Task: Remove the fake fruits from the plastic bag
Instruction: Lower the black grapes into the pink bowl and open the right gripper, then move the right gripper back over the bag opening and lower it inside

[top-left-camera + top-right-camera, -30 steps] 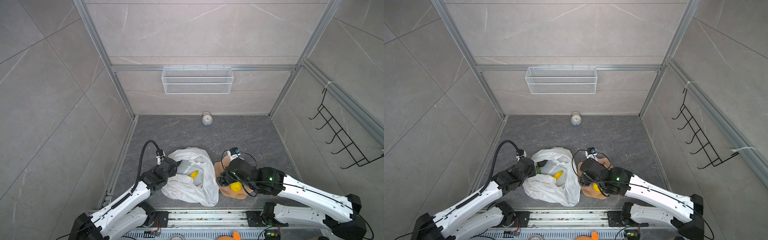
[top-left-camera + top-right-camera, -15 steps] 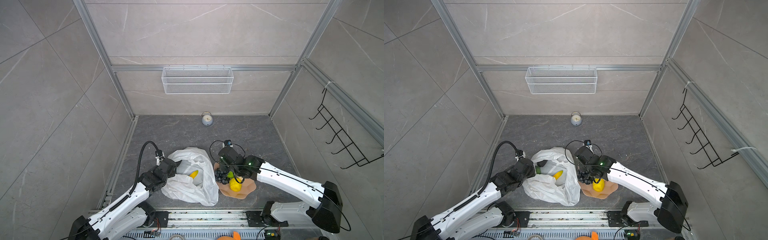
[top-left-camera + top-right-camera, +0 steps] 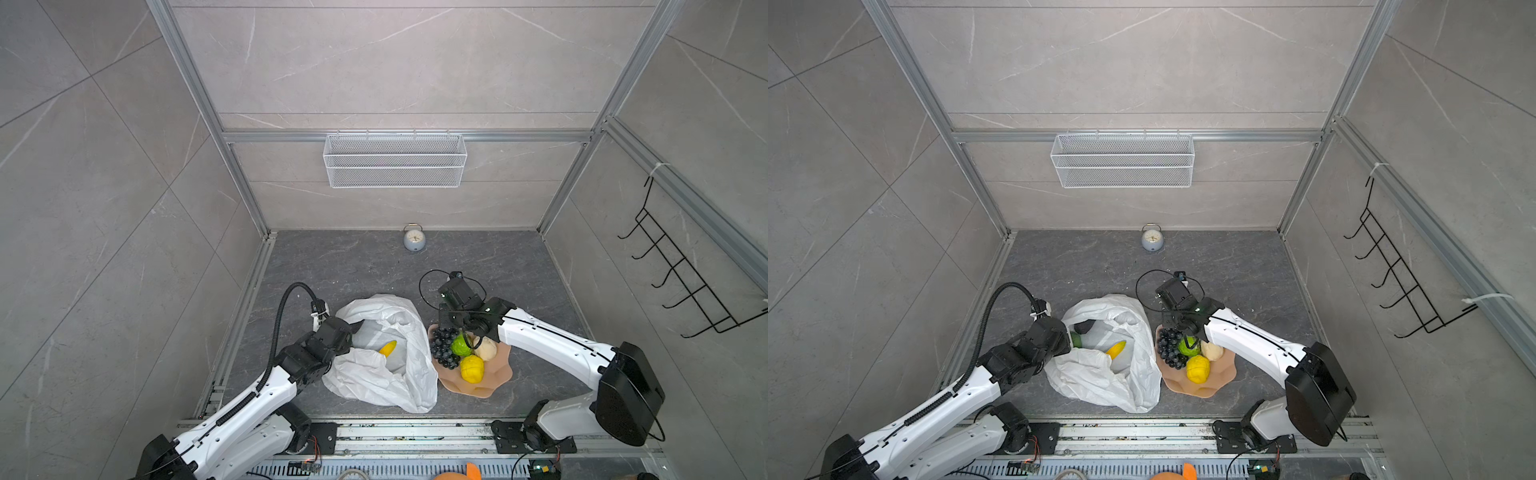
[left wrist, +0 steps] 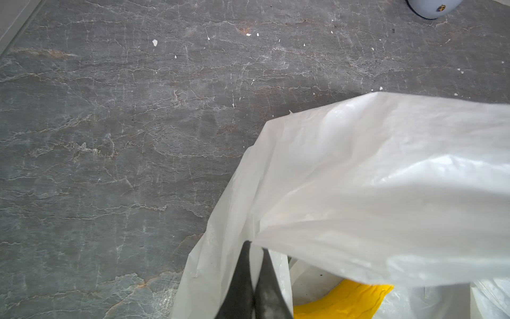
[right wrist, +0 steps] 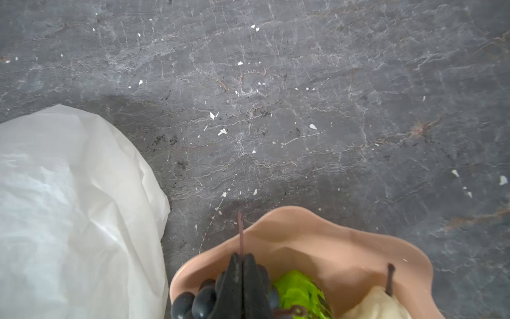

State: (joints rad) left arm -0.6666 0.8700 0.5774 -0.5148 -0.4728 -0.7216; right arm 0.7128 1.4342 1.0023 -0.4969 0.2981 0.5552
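Now the dark purple plastic grape bunch lies in the peach-pink scalloped bowl, long axis near-to-far, stem toward the back wall, pinched by my right end effector. My left end effector stays clamped on the crinkled white plastic bag; the right arm has swung rearward.

Bright even light, soft shadows; wrist-view foregrounds blur.

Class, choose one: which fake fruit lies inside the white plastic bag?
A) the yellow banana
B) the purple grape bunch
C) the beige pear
A: the banana shows in the open plastic bag, while the grape bunch and pear are in the pink bowl.
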